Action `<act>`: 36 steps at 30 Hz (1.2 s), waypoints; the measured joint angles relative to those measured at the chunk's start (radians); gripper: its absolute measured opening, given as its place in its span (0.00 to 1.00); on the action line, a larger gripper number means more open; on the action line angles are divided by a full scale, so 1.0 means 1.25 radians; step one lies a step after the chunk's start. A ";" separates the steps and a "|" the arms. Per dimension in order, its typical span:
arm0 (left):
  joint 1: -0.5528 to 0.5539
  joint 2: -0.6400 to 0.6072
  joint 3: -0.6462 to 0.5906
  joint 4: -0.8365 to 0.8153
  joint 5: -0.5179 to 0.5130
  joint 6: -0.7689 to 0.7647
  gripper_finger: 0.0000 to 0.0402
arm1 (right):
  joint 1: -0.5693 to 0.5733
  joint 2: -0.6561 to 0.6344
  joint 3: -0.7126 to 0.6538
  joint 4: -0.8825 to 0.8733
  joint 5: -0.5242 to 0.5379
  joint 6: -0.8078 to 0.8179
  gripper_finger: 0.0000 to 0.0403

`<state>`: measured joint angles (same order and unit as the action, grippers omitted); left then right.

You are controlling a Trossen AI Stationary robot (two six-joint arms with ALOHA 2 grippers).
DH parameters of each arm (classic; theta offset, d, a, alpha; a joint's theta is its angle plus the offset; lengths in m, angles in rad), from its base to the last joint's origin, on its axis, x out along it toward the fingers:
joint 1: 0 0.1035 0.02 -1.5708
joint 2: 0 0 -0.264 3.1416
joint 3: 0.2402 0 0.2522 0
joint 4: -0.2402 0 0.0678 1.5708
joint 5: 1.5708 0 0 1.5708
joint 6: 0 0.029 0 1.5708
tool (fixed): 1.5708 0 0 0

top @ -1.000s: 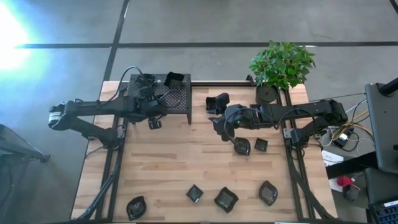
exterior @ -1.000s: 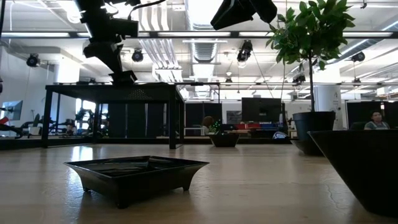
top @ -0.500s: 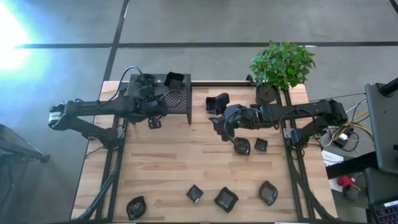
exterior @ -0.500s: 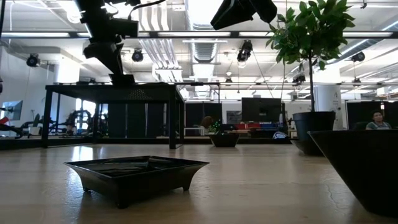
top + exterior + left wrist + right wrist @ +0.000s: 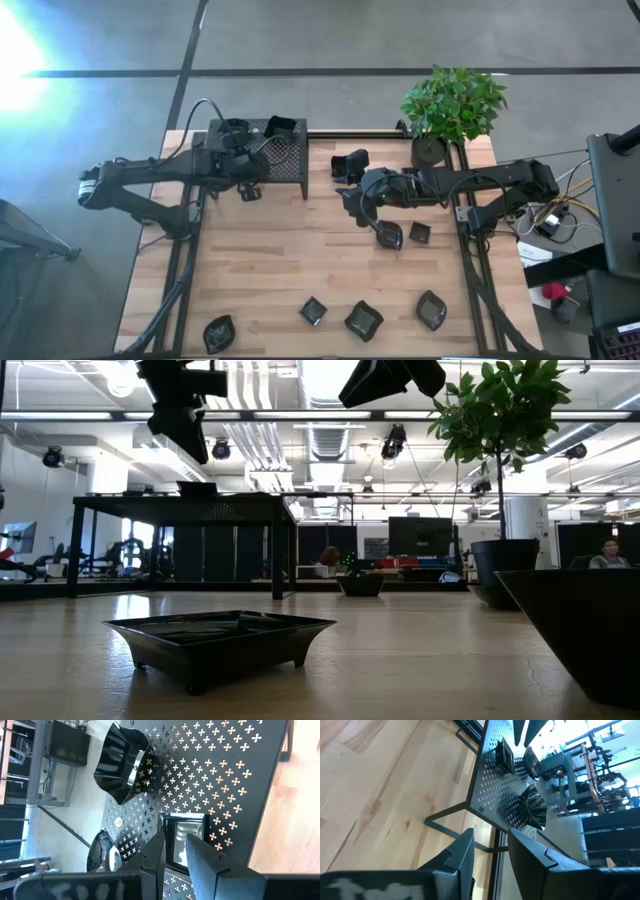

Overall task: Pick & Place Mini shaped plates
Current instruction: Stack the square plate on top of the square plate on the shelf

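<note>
Wooden tabletop [image 5: 260, 260]: three plates [image 5: 182, 840] on stand [image 5: 290, 175], several left below; left gripper [image 5: 172, 852] open, empty above it; right gripper [image 5: 490, 850] open, empty.

Open wood mid-table [image 5: 270, 250]; perforated stand [image 5: 290, 160] blocks the back-left

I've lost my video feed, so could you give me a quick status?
Left hand open above square plate on stand. Right hand open, empty, mid-table. Nothing blocking.
</note>
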<state>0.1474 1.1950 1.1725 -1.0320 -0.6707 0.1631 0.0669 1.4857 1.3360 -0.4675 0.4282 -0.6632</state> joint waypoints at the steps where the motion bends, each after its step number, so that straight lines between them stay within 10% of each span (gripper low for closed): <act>1: 0.000 0.000 0.000 -0.001 0.001 0.000 0.18 | 0.000 0.000 0.000 0.000 0.000 0.002 0.28; 36: 0.002 -0.001 -0.064 0.053 0.006 0.023 0.18 | -0.001 0.000 0.000 0.000 0.000 -0.002 0.28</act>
<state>0.1501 1.1938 1.0918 -0.9659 -0.6636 0.1917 0.0660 1.4857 1.3357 -0.4676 0.4279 -0.6651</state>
